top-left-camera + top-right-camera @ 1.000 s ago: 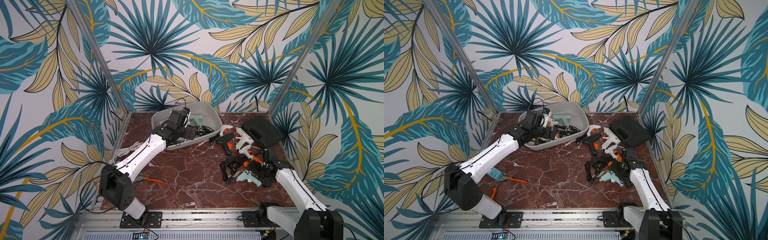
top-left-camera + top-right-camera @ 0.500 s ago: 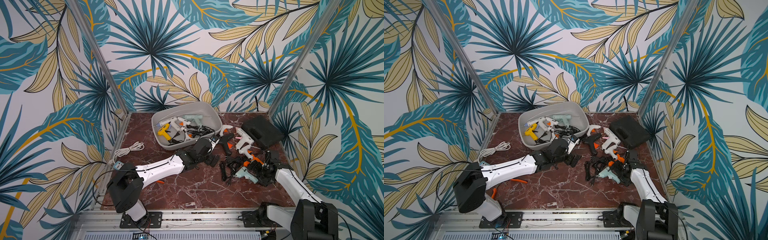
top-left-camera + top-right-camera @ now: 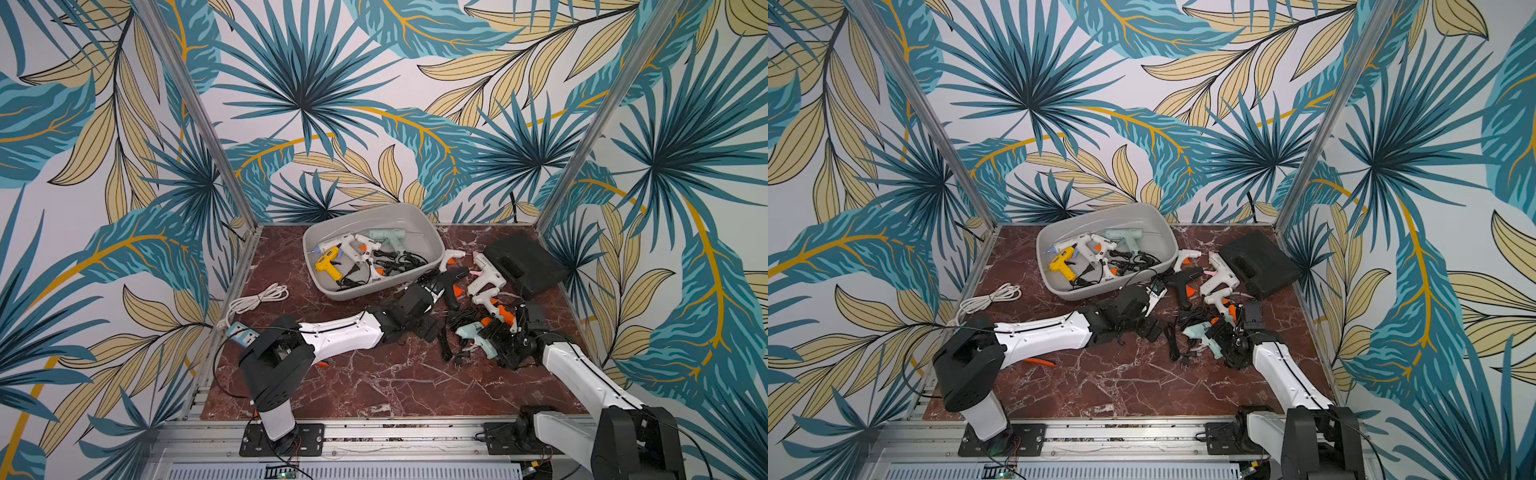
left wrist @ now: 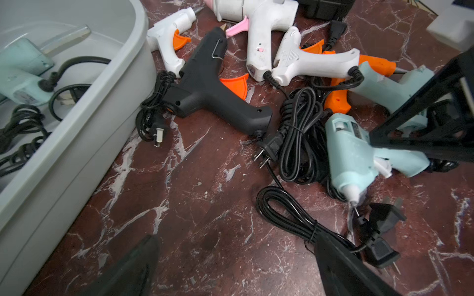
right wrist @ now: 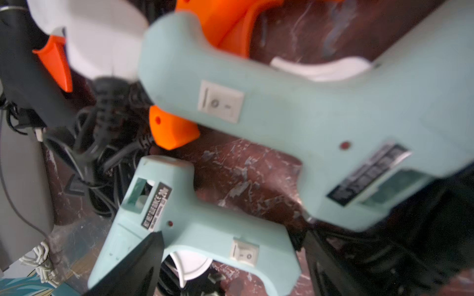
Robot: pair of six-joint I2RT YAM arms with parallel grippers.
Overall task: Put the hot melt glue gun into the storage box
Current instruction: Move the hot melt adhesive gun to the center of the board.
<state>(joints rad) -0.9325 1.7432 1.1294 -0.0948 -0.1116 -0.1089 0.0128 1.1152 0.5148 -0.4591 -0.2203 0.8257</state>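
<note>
Fingers [image 4: 133,269], left gripper [image 4: 236,241]: spread, empty, presumably poised for the black gun [image 4: 205,87]. Right gripper [image 5: 233,232]: we noted fingers [image 5: 138,261] straddling the mint glue gun [image 3: 470,333], right of centre in a top view; blur hid whether they pinched. Storage box [image 3: 353,293], upper centre.

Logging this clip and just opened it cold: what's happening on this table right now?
Two robot arms are sorting glue guns from a marble table into the grey storage box, which already holds several, a yellow glue gun among them. The left gripper hangs open over bare table near a black glue gun, holding nothing. The right gripper has its jaws on either side of a small mint glue gun lying in the tangled pile; whether they grip it yet is unclear.
</note>
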